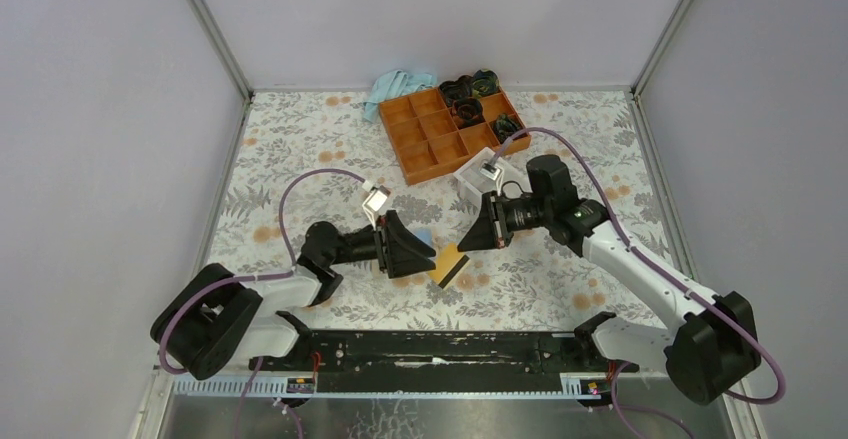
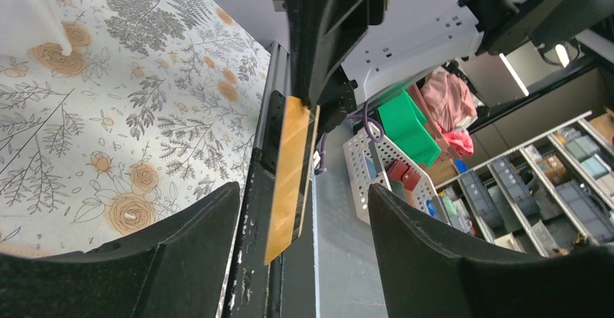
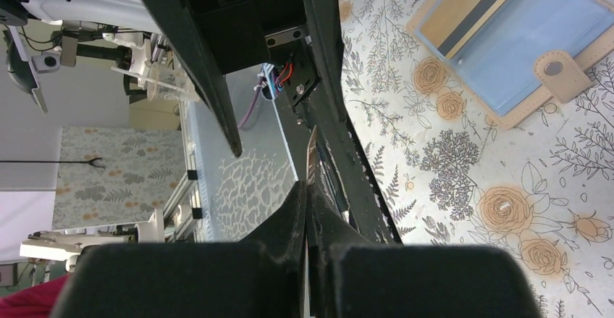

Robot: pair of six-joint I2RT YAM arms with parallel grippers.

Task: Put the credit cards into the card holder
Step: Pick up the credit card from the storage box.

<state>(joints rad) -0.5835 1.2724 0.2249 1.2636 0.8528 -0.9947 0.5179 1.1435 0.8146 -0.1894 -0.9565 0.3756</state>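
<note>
A: Holder state?
B: Holder [image 3: 561,75] is tan with a snap tab, open flat on the table. Blue card [image 3: 528,35] in it, and a gold card [image 3: 463,15] with a dark stripe at the end away from the tab.
A: Any outside?
B: One loose card [image 1: 449,266], gold with a dark stripe, held roughly flat off the table near the holder.

A: What sort of place is this?
B: A robotics lab. The table [image 1: 300,149] sits in a booth of grey panels [image 1: 100,109] on metal posts [image 1: 215,34].
A: And beyond it?
B: Left wrist view, three o'clock: storage shelves [image 2: 557,173] of bins and a green bin [image 2: 405,126]. Right wrist view, nine o'clock: another floral-covered bench [image 3: 108,166].
</note>
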